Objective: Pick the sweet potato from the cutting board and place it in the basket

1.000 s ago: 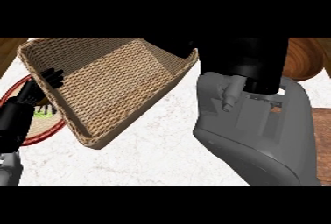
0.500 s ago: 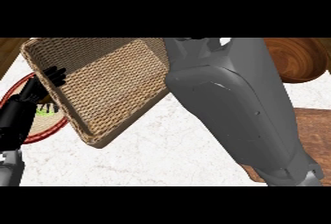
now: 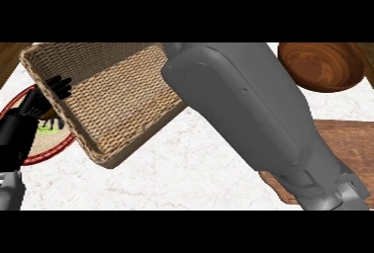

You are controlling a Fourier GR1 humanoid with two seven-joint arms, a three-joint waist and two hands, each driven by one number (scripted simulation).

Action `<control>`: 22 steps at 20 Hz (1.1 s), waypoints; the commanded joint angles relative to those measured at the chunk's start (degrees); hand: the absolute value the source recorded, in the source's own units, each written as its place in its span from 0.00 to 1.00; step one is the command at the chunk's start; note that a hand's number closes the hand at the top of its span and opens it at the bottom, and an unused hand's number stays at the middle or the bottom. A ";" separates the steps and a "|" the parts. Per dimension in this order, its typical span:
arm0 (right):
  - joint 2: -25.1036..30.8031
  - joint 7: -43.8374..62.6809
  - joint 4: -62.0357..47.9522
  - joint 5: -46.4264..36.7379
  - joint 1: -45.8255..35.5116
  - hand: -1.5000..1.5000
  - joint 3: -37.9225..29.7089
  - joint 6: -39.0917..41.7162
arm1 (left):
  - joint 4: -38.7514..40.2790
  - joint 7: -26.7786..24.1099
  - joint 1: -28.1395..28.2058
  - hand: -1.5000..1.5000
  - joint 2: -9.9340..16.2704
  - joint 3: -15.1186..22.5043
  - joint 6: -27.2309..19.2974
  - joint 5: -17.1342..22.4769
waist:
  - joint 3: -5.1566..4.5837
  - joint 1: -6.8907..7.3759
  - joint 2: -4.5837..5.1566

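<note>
White marbled counter, dark wood edges

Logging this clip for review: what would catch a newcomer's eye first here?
The right grey forearm cuts across the middle of the view, reaching up over the woven basket at upper left. The black left hand rests at the basket's left rim, above a red-rimmed plate. A wooden bowl sits at upper right.
</note>
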State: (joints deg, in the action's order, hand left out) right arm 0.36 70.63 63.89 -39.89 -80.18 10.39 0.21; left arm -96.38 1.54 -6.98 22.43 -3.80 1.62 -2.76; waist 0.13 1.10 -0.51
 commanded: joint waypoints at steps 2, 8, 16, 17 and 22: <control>-0.34 12.05 -3.30 6.01 -3.76 0.00 -1.72 1.11 | 2.88 1.54 -3.21 0.50 -2.17 2.83 0.70 -0.34 | -0.23 -0.75 0.47; -0.34 11.74 -1.34 9.85 -4.13 0.00 0.44 -6.01 | 3.85 0.35 -2.83 0.50 -2.73 3.02 0.39 -1.96 | -0.21 -0.88 0.33; -0.14 5.89 2.22 -3.21 -1.74 0.00 -8.75 -25.03 | 1.91 -0.44 0.32 0.50 -2.27 0.76 0.54 -0.97 | -0.09 -3.24 0.05; 0.40 6.94 2.79 -4.73 -2.50 0.00 -10.38 -25.93 | 2.62 -1.44 1.33 0.50 -0.97 -0.86 1.71 0.08 | -0.17 -3.25 -0.09; 1.57 5.91 7.98 -11.55 4.15 0.00 -16.55 -30.40 | 1.68 -1.25 3.16 0.50 -0.92 -1.91 1.74 0.56 | -0.08 -5.10 -0.38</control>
State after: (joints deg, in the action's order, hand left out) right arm 1.43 65.90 68.14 -46.87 -78.57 -2.12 -19.74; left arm -97.26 -0.01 -3.26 22.25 -7.03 2.33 -2.49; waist 0.36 -1.98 -1.04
